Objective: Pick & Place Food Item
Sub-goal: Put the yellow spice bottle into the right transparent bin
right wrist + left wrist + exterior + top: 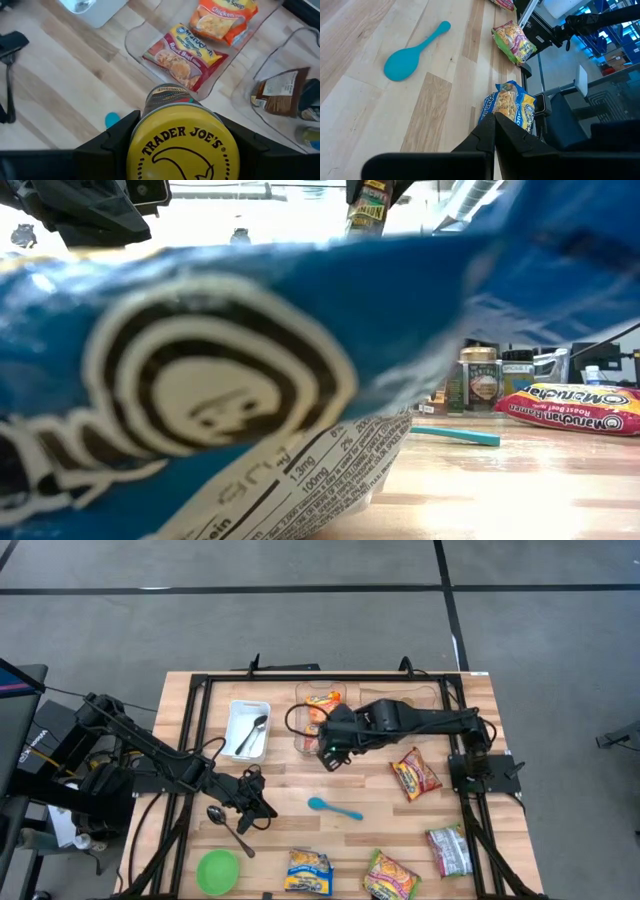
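Observation:
My right gripper point(333, 754) hangs above the table's middle, holding a can with a yellow lid point(182, 147), just near a clear bin point(135, 37). In that bin lie a red noodle packet point(182, 55) and an orange one point(225, 15). My left gripper point(262, 808) is shut on nothing, low over the table's near left; beyond its fingertips point(495, 117) lies a blue packet point(512, 102). More packets lie flat on the table: a red one point(415, 775), a green-edged one point(448, 850), a yellow-green one point(390, 875) and the blue one point(308, 872). My right gripper pinches the can between its two fingers point(107, 137), one on each side of the can just under the lid's rim point(136, 131). The fingers slant steeply down from above. The can is lifted clear of the table, its lid toward the wrist and its body point(167, 95) pointing down.
A teal spoon point(335, 808) lies mid-table. At the left are a white tray point(248, 730) holding a metal spoon, another metal spoon point(228, 825) and a green bowl point(218, 870). A second clear bin point(280, 95) holds a brown packet. The blue packet point(200, 380) fills most of the low view.

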You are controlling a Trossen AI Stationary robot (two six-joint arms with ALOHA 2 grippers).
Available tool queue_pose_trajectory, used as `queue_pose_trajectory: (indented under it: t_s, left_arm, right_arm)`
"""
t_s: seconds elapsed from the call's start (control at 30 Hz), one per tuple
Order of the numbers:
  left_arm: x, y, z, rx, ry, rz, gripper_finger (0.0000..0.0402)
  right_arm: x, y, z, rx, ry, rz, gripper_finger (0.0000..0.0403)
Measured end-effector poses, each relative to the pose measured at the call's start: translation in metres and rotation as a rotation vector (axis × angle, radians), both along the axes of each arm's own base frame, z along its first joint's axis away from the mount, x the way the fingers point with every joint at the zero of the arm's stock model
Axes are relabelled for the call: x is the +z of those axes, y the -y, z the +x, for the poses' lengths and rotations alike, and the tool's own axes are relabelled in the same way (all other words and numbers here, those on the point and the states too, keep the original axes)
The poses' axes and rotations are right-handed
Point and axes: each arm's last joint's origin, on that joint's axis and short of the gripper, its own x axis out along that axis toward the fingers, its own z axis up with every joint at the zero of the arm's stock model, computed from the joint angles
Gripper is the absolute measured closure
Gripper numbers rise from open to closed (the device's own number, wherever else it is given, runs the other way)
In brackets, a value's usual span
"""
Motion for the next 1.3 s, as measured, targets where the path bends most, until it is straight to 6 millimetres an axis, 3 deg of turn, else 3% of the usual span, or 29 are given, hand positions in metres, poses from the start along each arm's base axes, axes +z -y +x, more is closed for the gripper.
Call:
queue_pose_trajectory:
  t_s: [0.6, 1.0, 1.3]
  left_arm:
    - [0.000, 0.000, 0.000, 0.000, 0.004, -0.002, 0.0402]
    - [0.000, 0.000, 0.000, 0.000, 0.003, -0.002, 0.0402]
    - [0.000, 0.000, 0.000, 0.000, 0.003, -0.002, 0.0402]
  right_arm:
    - [-0.029, -0.010, -0.045, -0.146, -0.016, -0.008, 0.0194]
    - [-0.044, 0.003, -0.120, -0.134, 0.007, 0.024, 0.0194]
    - [-0.049, 0.036, -0.175, -0.255, 0.010, 0.027, 0.0193]
